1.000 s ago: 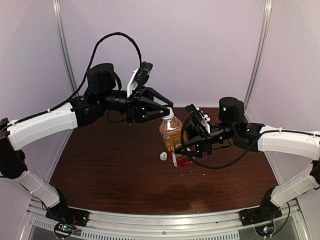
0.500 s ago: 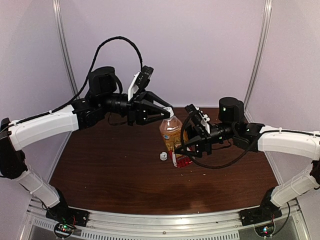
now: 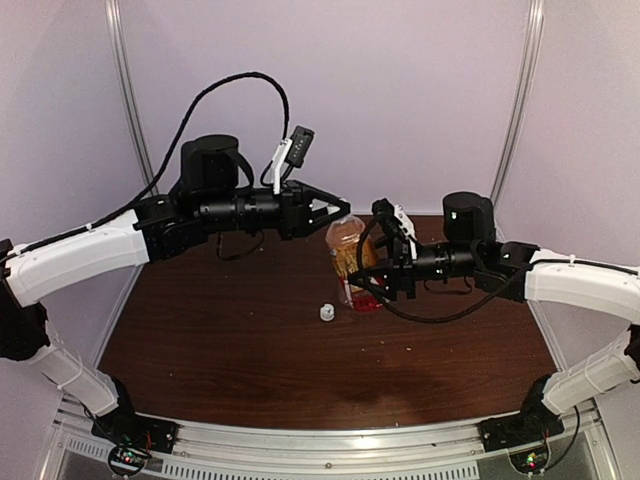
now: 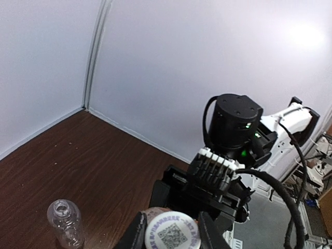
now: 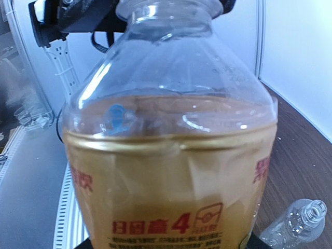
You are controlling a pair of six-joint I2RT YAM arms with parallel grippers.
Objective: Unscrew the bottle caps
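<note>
The amber bottle (image 3: 347, 258) with the red label is held above the table, roughly upright. My right gripper (image 3: 372, 272) is shut on its body, and the bottle (image 5: 171, 171) fills the right wrist view. My left gripper (image 3: 343, 211) comes in from the left and is shut on that bottle's white cap (image 4: 172, 234), which has a printed code on top. Whether the cap is loose from the neck I cannot tell. A second white cap (image 3: 326, 313) lies loose on the table. The clear bottle (image 4: 66, 224), its neck open, shows only in the wrist views (image 5: 296, 224).
The dark wooden table (image 3: 220, 340) is closed in by white walls on three sides. Metal posts stand in the back corners. Black cables loop over the left arm and under the right arm.
My left gripper has shut on the amber bottle's cap and its wrist has turned. The bottle has gone from tilted to more upright and shifted slightly back with the right gripper.
</note>
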